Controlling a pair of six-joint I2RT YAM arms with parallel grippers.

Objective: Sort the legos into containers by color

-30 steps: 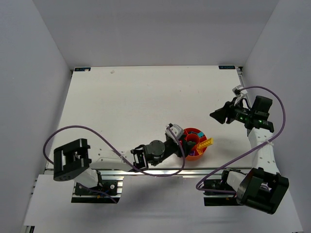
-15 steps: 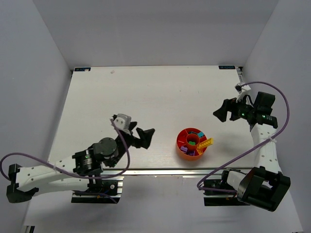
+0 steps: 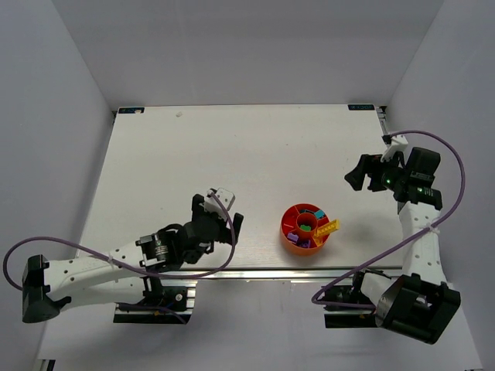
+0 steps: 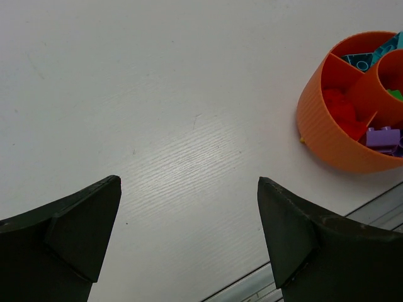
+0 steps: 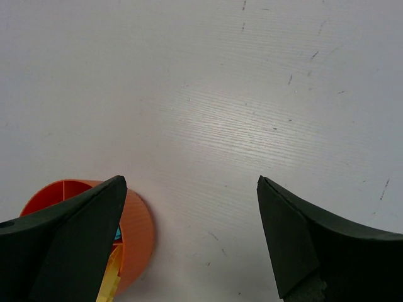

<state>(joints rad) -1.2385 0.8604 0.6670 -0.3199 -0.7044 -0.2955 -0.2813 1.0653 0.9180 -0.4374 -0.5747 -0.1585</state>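
The round orange-red tray point(image 3: 287, 233) stands near the table's front edge, right of centre. Its containers hold the legos: red ones point(image 4: 343, 113), purple ones point(image 4: 383, 136), cyan ones point(image 4: 365, 60) and a green one point(image 3: 307, 227) in the central cup. A long yellow plate point(image 3: 329, 229) sticks out over the right rim. My left gripper point(image 3: 224, 215) hovers left of the tray, open and empty. My right gripper point(image 3: 357, 174) hangs open and empty, up and to the right of the tray. The right wrist view shows the tray's wall point(image 5: 135, 233) and the yellow plate point(image 5: 112, 277) behind my left finger.
The white table point(image 3: 232, 154) has grey walls on three sides. A metal rail point(image 3: 255, 272) runs along the front edge, close below the tray. Purple cables loop from both arms over the front of the table.
My left gripper has drawn back from the tray to its left and opened. The right gripper has opened and shifted slightly right. The tray and the legos have stayed put.
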